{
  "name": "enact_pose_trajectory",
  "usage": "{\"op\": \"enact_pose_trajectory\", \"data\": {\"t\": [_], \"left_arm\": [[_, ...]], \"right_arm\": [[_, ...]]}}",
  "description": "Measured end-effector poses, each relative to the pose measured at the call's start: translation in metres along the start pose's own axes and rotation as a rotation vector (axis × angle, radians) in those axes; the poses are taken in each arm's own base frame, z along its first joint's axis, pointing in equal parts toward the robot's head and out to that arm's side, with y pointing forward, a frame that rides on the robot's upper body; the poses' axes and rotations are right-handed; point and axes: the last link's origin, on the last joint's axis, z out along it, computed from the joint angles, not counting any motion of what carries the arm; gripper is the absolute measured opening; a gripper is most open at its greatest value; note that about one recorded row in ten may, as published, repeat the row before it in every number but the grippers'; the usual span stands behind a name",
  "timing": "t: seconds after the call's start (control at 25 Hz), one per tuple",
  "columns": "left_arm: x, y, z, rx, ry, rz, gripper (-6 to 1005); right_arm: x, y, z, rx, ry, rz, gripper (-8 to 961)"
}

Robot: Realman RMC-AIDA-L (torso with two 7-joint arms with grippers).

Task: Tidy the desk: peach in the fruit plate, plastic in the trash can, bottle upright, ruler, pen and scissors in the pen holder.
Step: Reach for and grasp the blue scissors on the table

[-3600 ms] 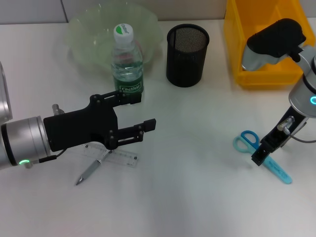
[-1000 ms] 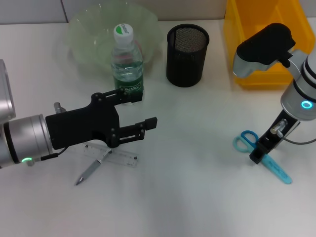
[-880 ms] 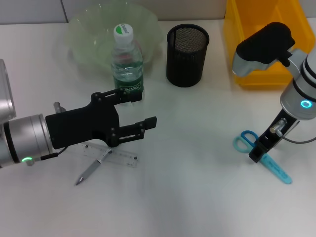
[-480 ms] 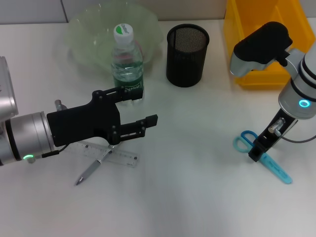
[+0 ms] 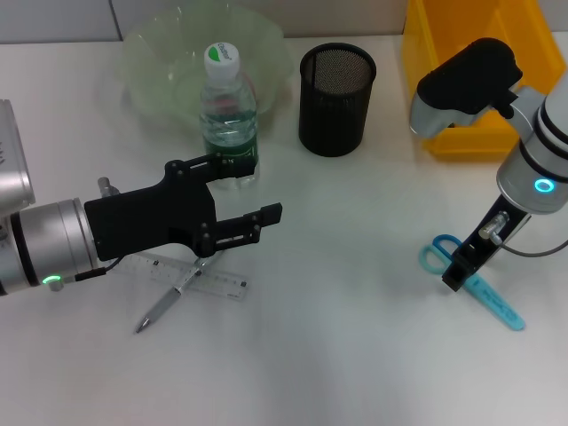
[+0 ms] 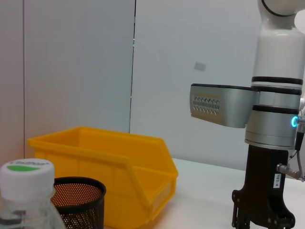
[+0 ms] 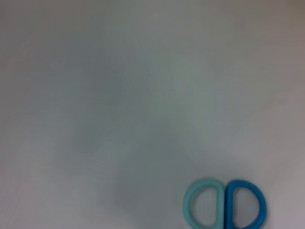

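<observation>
Right gripper (image 5: 454,278), closure indiscernible, over flat scissors (image 5: 475,284): pinch may skid them away (left gripper (image 5: 253,197) wide, idle beside bottle (image 5: 227,111)).

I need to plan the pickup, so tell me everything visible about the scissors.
The scissors lie flat on the white desk on the robot's right, in front of the yellow bin. Two plastic-looking finger loops, one light teal and one darker blue, sit side by side, and a light blue sheath or blade part runs toward the robot. They look closed. The right hand is down over their middle; contact cannot be told.
</observation>
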Motion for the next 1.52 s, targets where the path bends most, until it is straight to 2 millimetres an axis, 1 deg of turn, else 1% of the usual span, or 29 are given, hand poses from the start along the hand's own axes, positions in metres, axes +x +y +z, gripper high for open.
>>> {"op": "enact_pose_trajectory", "data": {"t": [0.48, 0.92, 1.12, 1.36, 1.52], "left_arm": [[0.0007, -0.0011, 0.0009, 0.002, -0.001, 0.003, 726], [0.0015, -0.002, 0.0018, 0.002, -0.002, 0.006, 726], [0.0014, -0.0019, 0.0018, 0.002, -0.002, 0.005, 725], [0.0011, -0.002, 0.0016, 0.004, -0.003, 0.005, 725], [0.0009, -0.0019, 0.0014, 0.004, -0.003, 0.004, 725]], "right_arm": [[0.0015, 0.0015, 0.0016, -0.003, 0.01, -0.006, 600], [0.0027, 0.0027, 0.0029, -0.004, 0.023, -0.011, 555], [0.0023, 0.003, 0.0026, -0.003, 0.022, -0.013, 512], [0.0021, 0.003, 0.0023, -0.002, 0.021, -0.014, 513], [0.002, 0.003, 0.0023, -0.002, 0.021, -0.014, 391]]}}
